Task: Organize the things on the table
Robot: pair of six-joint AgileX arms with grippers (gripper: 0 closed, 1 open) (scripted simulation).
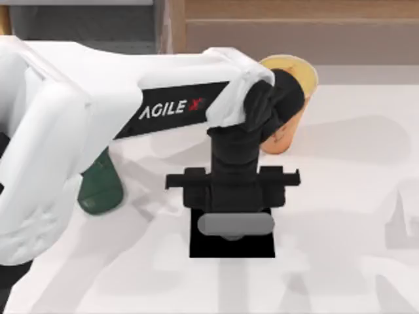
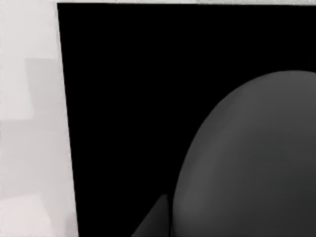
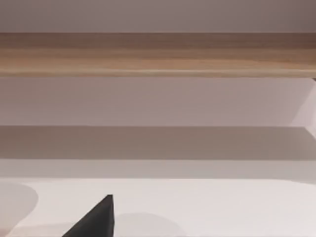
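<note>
The small grey mouse (image 1: pixel 236 224) is at the middle of the black square mat (image 1: pixel 232 247). My left gripper (image 1: pixel 234 216) reaches straight down over it from above, shut on the mouse. In the left wrist view the mouse (image 2: pixel 247 158) bulges large against the mat (image 2: pixel 123 98), with one dark fingertip (image 2: pixel 153 222) against its side. I cannot tell whether the mouse rests on the mat or hangs just above it. The tall orange cup (image 1: pixel 291 98) stands upright at the back, partly behind my left arm's wrist. A dark part of my right gripper (image 3: pixel 96 222) shows low over the white table (image 3: pixel 222 207).
A dark green phone stand (image 1: pixel 101 190) sits left of the mat, partly under my left arm. The wooden and grey shelf unit (image 1: pixel 294 26) runs along the back edge, and its wooden board (image 3: pixel 158 54) faces the right wrist camera. White tabletop (image 1: pixel 353 216) lies right of the mat.
</note>
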